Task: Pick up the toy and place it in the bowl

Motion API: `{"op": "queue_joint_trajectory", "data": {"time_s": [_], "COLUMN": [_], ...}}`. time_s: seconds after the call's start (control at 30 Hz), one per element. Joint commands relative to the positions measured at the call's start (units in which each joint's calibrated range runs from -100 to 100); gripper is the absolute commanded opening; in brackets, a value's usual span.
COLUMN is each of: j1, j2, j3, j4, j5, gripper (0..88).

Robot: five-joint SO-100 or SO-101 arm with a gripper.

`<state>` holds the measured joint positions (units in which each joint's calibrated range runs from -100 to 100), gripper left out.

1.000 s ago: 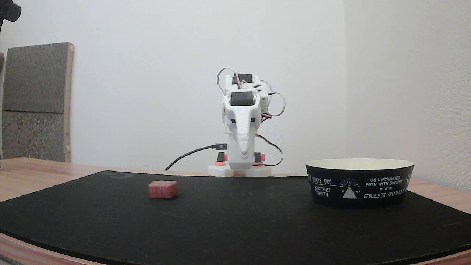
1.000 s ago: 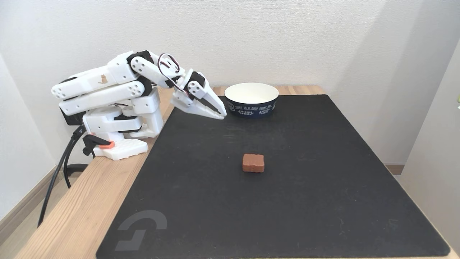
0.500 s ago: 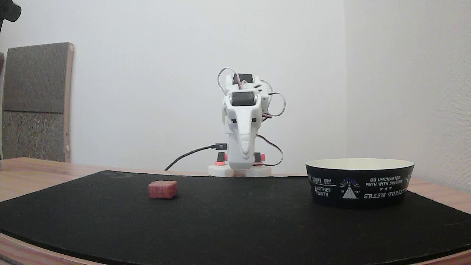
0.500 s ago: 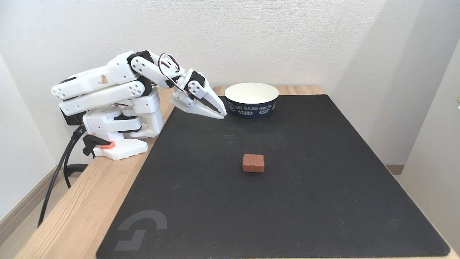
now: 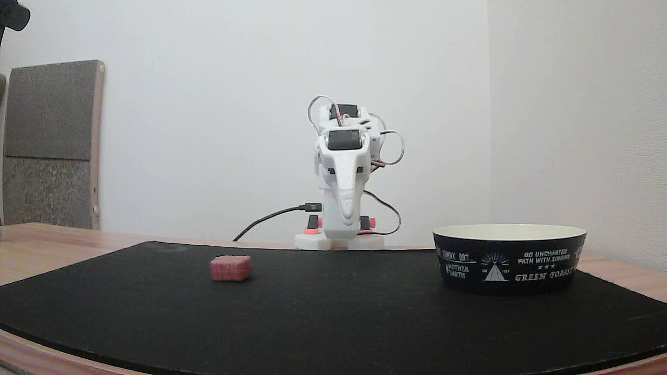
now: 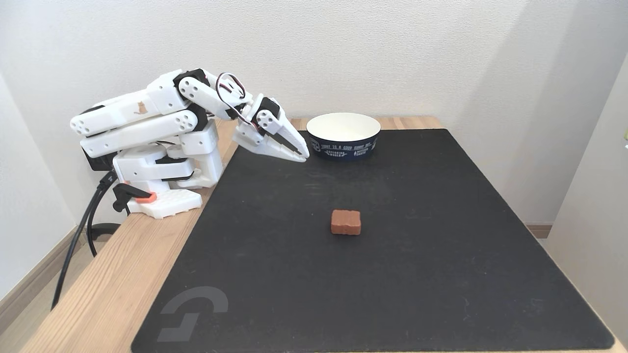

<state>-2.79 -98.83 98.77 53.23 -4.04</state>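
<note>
White two-finger gripper closed, empty, above black mat. Small red-pink block toy on mat, well apart from black-and-cream bowl.

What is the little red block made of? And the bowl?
The toy looks like soft foam or rubber: matte, faintly ridged, with rounded edges; hard to be sure. The bowl looks like coated paper or thin plastic: thin cream rim, smooth black outside with printed white words.

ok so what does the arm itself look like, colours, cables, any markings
The arm is white plastic with black servo blocks, a small orange cat mark on the upper link, looped red-and-white wires near the wrist, orange-red clamps at the base and a black cable. The gripper has tapered white fingers.
</note>
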Motion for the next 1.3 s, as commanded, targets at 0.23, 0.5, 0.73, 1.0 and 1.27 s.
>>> {"op": "queue_joint_trajectory", "data": {"time_s": [0.23,0.5,0.73,1.0,1.27], "j1": [0.4,5.9,7.0,24.5,30.9], "j2": [-0.6,1.7,42.6,80.8,108.0], "j3": [0.7,-2.7,-37.7,-78.7,-110.8], "j4": [0.2,-0.3,0.7,15.7,34.3], "j5": [0.0,0.1,0.7,13.2,28.4], "gripper": [36.1,36.0,35.9,35.7,35.7]}}
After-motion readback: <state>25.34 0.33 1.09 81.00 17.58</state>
